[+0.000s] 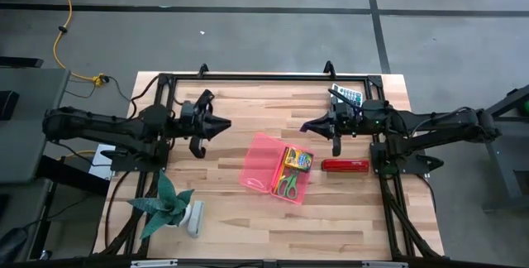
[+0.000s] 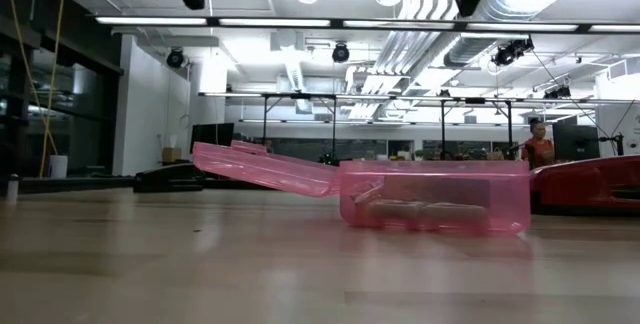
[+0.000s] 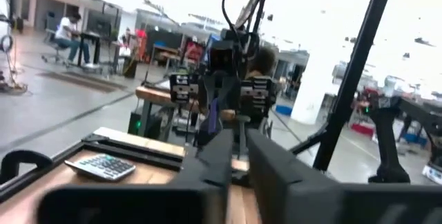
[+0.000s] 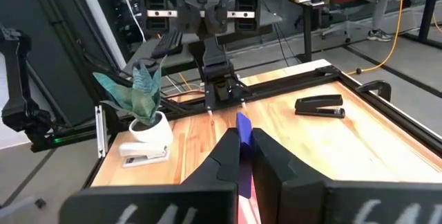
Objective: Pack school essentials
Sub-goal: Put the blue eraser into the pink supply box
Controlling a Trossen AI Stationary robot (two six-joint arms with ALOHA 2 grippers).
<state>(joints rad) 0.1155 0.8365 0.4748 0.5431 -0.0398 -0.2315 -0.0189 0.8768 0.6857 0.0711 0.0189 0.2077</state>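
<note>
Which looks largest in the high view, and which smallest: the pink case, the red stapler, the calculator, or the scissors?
1. The pink case, open, with its lid spread flat.
2. The red stapler.
3. The calculator and the scissors look about alike; an arm partly covers the calculator, so I cannot rank them.

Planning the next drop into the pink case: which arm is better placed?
Right. The right gripper pinches a small blue item and hangs nearest the pink case's tray half, where the scissors and crayon box lie. The left gripper shows nothing held.
</note>
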